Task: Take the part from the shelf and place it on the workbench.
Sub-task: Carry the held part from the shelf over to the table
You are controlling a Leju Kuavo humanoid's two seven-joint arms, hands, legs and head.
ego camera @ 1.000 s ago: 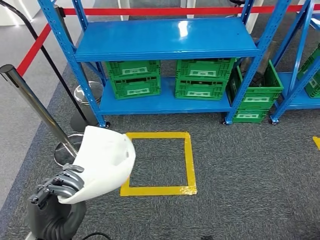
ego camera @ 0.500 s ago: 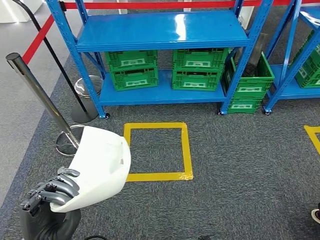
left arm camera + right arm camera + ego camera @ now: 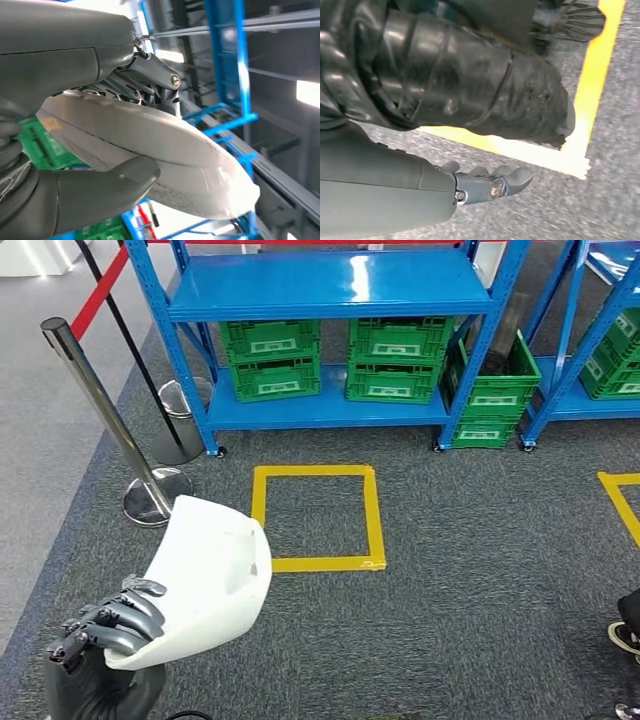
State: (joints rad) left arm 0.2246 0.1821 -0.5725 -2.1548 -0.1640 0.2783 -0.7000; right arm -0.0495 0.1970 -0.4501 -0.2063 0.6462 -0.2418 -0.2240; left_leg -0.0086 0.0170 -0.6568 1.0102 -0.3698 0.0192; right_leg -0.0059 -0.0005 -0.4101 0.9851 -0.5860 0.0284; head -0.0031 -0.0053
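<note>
The left robot hand grips the white curved plastic shell part low at the near left, dark fingers on the upper face and the thick grey thumb pressed against the underside; the part is held in the air above the dark grey carpet floor. The right robot hand hangs above the carpet near a strip of yellow tape, holding nothing, fingers extended and lying close together. Beyond the part, a yellow taped square marks the floor. A chrome barrier post stands to the left. Farthest, the blue steel shelf carries green plastic crates on its lower level.
</note>
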